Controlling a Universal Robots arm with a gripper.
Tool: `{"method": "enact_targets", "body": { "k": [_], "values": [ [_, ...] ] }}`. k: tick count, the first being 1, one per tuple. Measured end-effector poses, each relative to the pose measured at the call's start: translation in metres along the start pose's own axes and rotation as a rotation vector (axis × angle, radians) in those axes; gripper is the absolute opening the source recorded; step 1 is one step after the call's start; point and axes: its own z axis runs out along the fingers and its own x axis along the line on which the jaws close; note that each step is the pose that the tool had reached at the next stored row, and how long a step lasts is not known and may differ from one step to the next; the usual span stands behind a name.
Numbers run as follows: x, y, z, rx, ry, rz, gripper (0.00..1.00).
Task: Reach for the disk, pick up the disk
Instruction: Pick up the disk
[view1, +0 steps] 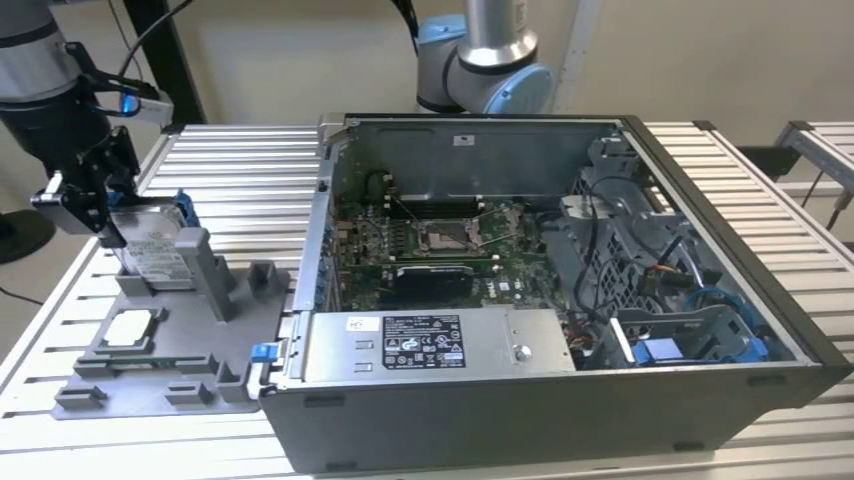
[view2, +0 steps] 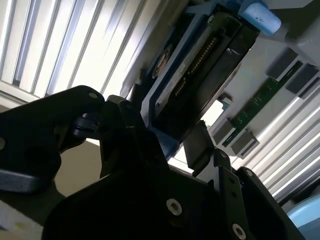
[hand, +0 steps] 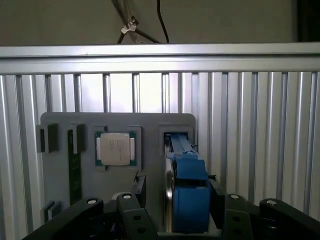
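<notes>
Your gripper (hand: 177, 190) straddles the disk (view1: 158, 252) with its jaws spread; the first wrist view shows a gap beside one finger. The disk stands upright in the grey fixture (view1: 147, 385), at nine o'clock from the computer case (view1: 534, 430). Reach judged complete; grasp and lift outstanding.

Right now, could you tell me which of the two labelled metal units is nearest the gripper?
The disk, blue-framed and standing on edge in the grey holder at the gripper; the larger grey box lies inside the computer case.
</notes>
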Motion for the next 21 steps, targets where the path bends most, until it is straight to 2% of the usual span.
{"method": "enact_targets", "body": {
  "k": [10,20,21],
  "values": [
    [-0.0015,0.0003,0.0178,0.0001,-0.0001,0.000,1.00],
    [-0.0015,0.0003,0.0186,0.0000,0.0000,0.000,1.00],
    [-0.0015,0.0003,0.0187,0.0000,0.0000,0.000,0.00]
  ]
}}
